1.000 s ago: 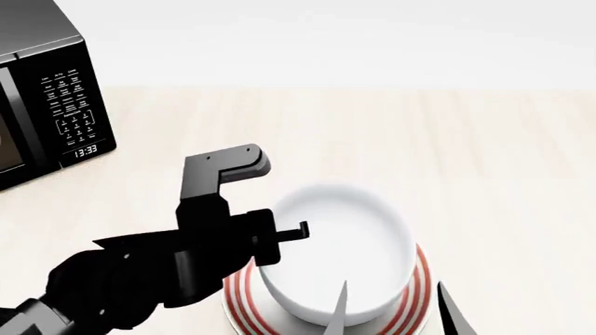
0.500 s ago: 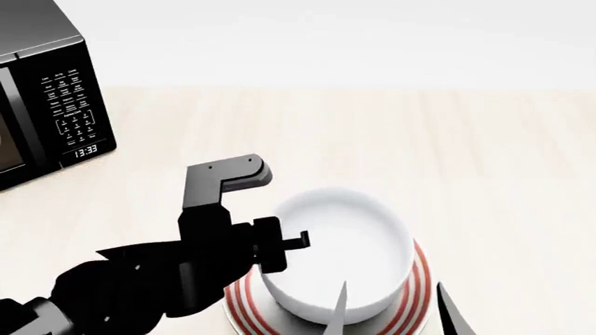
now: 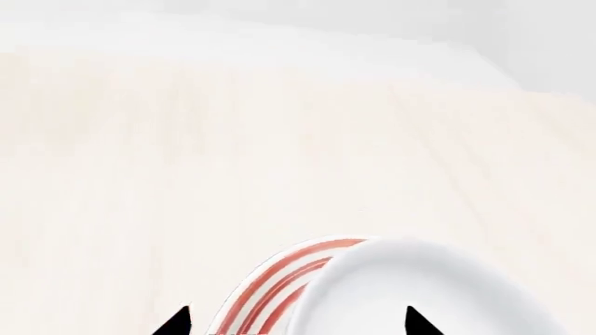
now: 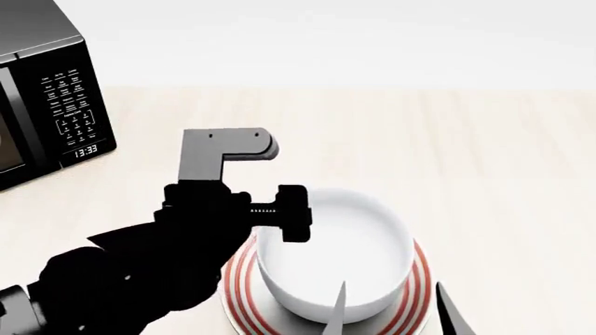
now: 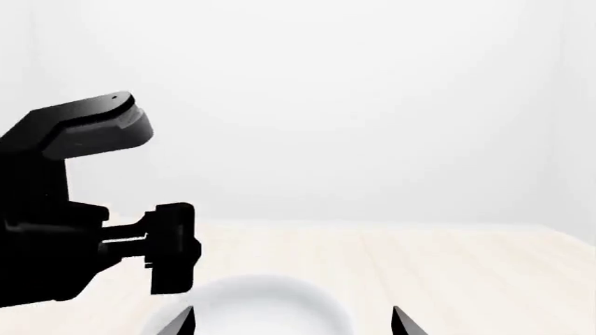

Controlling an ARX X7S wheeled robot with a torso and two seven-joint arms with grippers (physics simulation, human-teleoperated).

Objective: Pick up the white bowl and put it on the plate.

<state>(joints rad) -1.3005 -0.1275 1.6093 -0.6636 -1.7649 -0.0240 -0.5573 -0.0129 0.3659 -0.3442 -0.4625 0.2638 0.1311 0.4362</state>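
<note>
Right now my left gripper shows only two dark fingertips in its wrist view, set wide apart and closed on nothing. One tip lies over the bare table just beside the plate; the other shows against the white bowl, though I cannot tell whether it touches. From the head view, my left arm reaches in low from the near left, its black wrist block at the bowl's left rim, and the grey bracket stands above it.

My right gripper shows as two dark pointed fingertips at the near edge of the head view, spread apart with nothing between them, one of them showing against the white bowl's near wall.

That bowl sits upright on the plate, whose red rings show around its base on both sides. Both rest on the pale wooden table. Well off to the far left stands a black microwave, its display reading 13:33.
</note>
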